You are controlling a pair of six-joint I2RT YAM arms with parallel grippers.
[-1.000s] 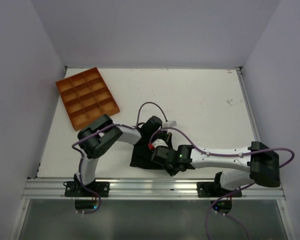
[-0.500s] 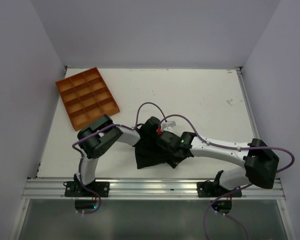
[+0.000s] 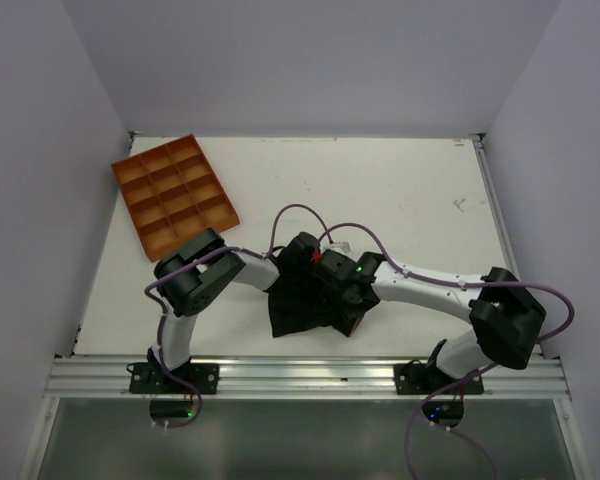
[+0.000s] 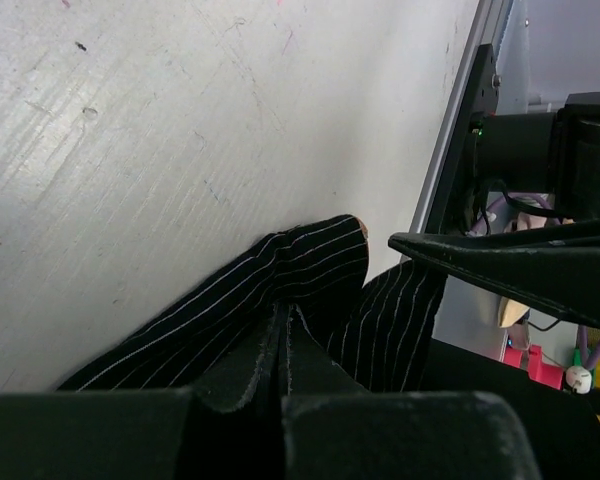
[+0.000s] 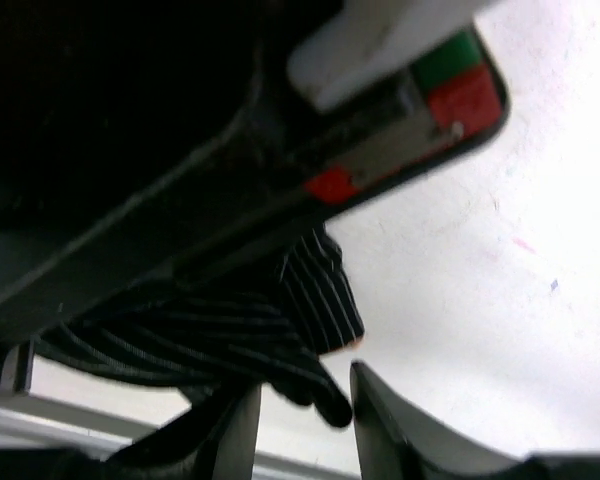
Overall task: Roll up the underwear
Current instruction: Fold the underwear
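The left jaws are clenched on a pinstriped fold of the underwear [image 4: 280, 280]. The right jaws stand parted, with a loose lobe of the fabric between their fingers [image 5: 390, 440]. The garment lies bunched at the lower centre of the top view, on the table [image 3: 410, 190] close to its front rail [image 3: 310, 372]. With only one side gripping, the fold may well spring open. The two crowded arms could also drag the cloth toward that edge.

underwear [image 3: 295, 310]: 1 | orange tray [image 3: 173, 192], upper left: 1 | robot arms: 2, left arm [image 3: 195, 280], right arm [image 3: 430, 295] | counter [image 3: 400, 190]: 1
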